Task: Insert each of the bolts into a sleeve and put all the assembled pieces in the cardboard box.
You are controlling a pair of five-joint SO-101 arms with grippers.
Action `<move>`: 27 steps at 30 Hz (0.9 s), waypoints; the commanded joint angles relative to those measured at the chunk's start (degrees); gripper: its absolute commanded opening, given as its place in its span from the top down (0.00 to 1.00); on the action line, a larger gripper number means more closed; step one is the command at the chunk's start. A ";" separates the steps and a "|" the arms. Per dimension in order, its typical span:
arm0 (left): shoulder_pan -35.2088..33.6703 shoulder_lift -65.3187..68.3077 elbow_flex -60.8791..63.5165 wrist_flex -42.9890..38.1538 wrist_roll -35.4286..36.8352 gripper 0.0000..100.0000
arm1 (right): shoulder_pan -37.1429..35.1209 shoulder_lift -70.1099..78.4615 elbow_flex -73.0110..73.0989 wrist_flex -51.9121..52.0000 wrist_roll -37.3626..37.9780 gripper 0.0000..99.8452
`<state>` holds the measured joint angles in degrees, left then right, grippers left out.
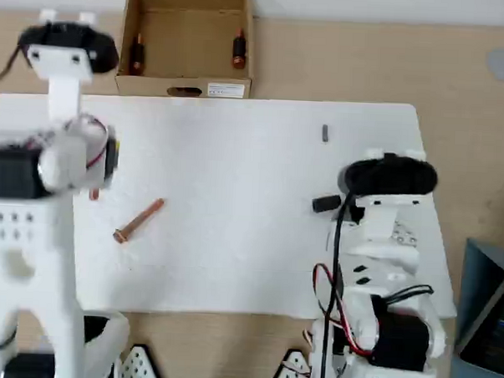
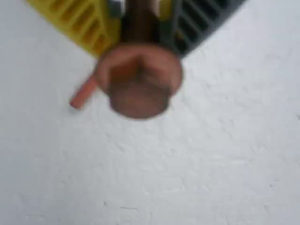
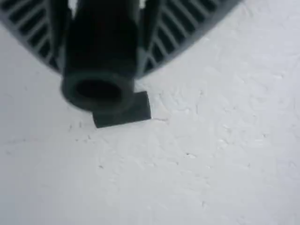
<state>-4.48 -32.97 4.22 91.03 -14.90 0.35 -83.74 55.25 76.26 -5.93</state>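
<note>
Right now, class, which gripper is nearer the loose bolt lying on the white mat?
Left. The left gripper hangs just beside the loose bolt; the right gripper is far across the mat.

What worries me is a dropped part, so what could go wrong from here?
1. The left gripper grips the bolt with its head end out and the shank between the fingers, so little shank may be free to enter the sleeve in the right gripper.
2. The spare bolt on the mat lies near the left arm and could be swept off.
</note>
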 commanded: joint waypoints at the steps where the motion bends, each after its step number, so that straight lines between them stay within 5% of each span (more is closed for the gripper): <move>1: 0.70 -10.68 14.51 -10.11 0.00 1.00 | -1.98 -0.48 3.03 -4.66 0.00 0.99; 11: 1.32 -35.47 42.99 -30.68 0.35 1.00 | -7.87 -0.48 12.35 -17.05 0.35 0.99; 22: 1.41 -54.11 62.95 -47.03 16.26 1.00 | -19.47 -0.40 16.66 -30.42 0.35 0.99; 27: 8.44 -60.53 66.11 -47.65 22.68 1.00 | -21.32 -0.48 16.84 -31.74 0.26 0.99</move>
<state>-0.09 -89.67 70.33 45.05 4.44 -19.87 -83.56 72.57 46.46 -5.93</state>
